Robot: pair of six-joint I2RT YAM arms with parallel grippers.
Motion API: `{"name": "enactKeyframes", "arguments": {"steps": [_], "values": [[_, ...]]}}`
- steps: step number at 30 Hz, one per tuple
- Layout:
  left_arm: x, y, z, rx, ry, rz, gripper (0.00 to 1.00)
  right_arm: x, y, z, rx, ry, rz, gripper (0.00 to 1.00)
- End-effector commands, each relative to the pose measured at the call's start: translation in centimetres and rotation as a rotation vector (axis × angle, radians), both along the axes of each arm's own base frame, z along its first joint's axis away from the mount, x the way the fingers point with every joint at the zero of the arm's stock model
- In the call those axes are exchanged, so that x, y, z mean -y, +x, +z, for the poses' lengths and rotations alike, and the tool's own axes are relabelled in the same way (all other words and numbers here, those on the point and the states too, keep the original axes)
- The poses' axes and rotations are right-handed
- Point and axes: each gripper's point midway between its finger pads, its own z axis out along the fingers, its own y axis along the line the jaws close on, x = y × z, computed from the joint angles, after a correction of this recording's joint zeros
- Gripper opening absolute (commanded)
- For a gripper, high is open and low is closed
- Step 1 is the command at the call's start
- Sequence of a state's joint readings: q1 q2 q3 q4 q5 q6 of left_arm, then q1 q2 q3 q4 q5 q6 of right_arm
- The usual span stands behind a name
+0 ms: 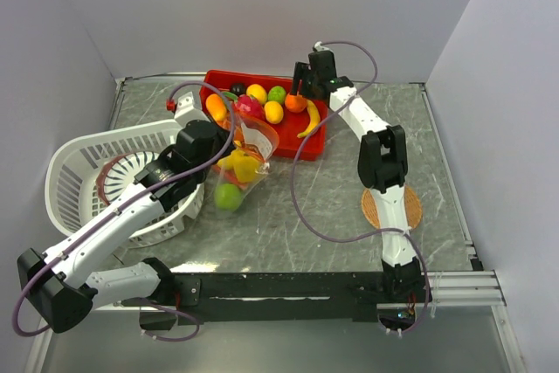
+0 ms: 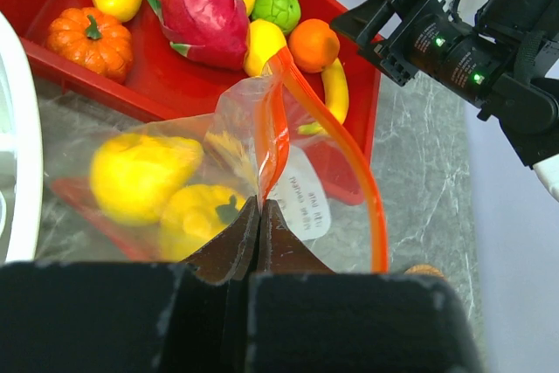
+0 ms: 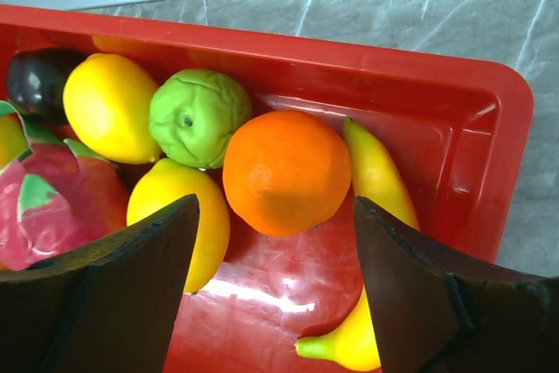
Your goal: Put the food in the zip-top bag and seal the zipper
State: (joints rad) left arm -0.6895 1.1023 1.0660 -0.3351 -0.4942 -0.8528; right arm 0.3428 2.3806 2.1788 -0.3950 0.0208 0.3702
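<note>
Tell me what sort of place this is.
Probably a robotics lab test cell, not a kitchen: a left arm and right arm bolted to a marbled table, plain white walls boxing it in, and toy food in a red tray.

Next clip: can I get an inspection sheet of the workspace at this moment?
Surface: grey marbled tabletop, no spills seen.
Job's things: zip-top bag open, zipper unsealed, yellow pieces inside; orange, banana and other food in the red tray.
Clutter: white basket; round woven mat.
Grippers: left gripper shut on the bag's rim; right gripper open over the orange.
Cables: purple cable loops across the table.
Surroundings: plain walls; nothing else seen.
</note>
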Motion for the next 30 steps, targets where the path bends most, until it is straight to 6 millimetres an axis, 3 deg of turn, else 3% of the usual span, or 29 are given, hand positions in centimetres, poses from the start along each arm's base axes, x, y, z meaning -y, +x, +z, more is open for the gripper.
{"name": "enactKeyframes", "arguments": {"steps": [1, 5, 13, 21, 24, 27, 28, 30], "values": [[0.1, 0.2, 2.8, 0.057, -0.047, 0.002, 0.01, -0.6, 2.2, 2.1, 0.094, 0.044, 0.008, 0.80], [0.2, 0.4, 2.9, 0.056, -0.040, 0.004, 0.01, -1.7, 2.3, 0.3, 0.059, 0.083, 0.039, 0.83], [0.4, 0.6, 3.0, 0.063, -0.036, -0.005, 0.01, -1.9, 2.1, -2.5, 0.001, 0.101, 0.028, 0.85], [0.8, 0.8, 3.3, 0.069, -0.034, -0.015, 0.01, -1.8, 1.7, -3.7, -0.041, 0.104, 0.019, 0.83], [0.9, 1.0, 3.1, 0.063, -0.032, -0.016, 0.01, -1.8, 1.4, -3.9, -0.053, 0.106, 0.024, 0.74], [1.1, 1.0, 2.9, 0.061, -0.035, -0.020, 0.01, -1.4, 1.0, -3.3, -0.066, 0.122, 0.025, 0.54], [1.0, 1.0, 2.8, 0.057, -0.033, -0.018, 0.01, -1.4, 0.8, -1.5, -0.041, 0.135, 0.025, 0.46], [1.0, 1.0, 2.7, 0.057, -0.033, -0.016, 0.01, -0.9, 0.6, -0.4, -0.020, 0.142, 0.015, 0.39]]}}
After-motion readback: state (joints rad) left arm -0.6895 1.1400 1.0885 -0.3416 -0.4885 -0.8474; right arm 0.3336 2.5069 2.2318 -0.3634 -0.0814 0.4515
